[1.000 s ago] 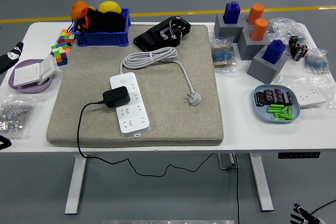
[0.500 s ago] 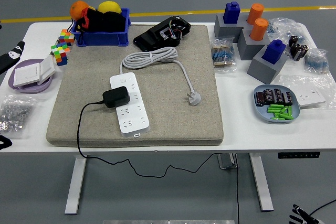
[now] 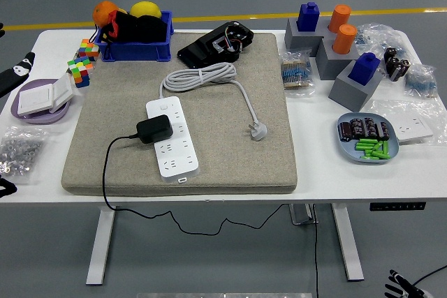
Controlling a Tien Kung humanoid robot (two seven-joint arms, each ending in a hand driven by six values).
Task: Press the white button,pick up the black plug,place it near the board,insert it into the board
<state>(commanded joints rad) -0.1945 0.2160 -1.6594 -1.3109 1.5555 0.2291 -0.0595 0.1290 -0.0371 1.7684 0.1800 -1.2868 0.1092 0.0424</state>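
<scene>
A white power strip (image 3: pixel 172 136) lies on the grey felt mat (image 3: pixel 230 151), its white cable coiled behind it. The white button (image 3: pixel 162 106) is at the strip's far end. The black plug (image 3: pixel 154 129) sits on top of the strip at its middle. Its black cord runs off the mat's front edge and hangs under the table. My left arm (image 3: pixel 12 76) shows only as black pieces at the left edge, far from the strip. My right hand (image 3: pixel 400 285) hangs low at the bottom right, below the table top.
A blue bin (image 3: pixel 135 40) with fruit and a black device (image 3: pixel 216 43) stand behind the strip. Colour cubes (image 3: pixel 82 62), a purple dish (image 3: pixel 38 101) and a bag of screws (image 3: pixel 17 150) lie left. Grey blocks (image 3: pixel 349 61) and a blue plate (image 3: pixel 369 137) are to the right.
The black piece of my left arm by the table's front left edge has crept up slightly. Nothing on the table has moved.
</scene>
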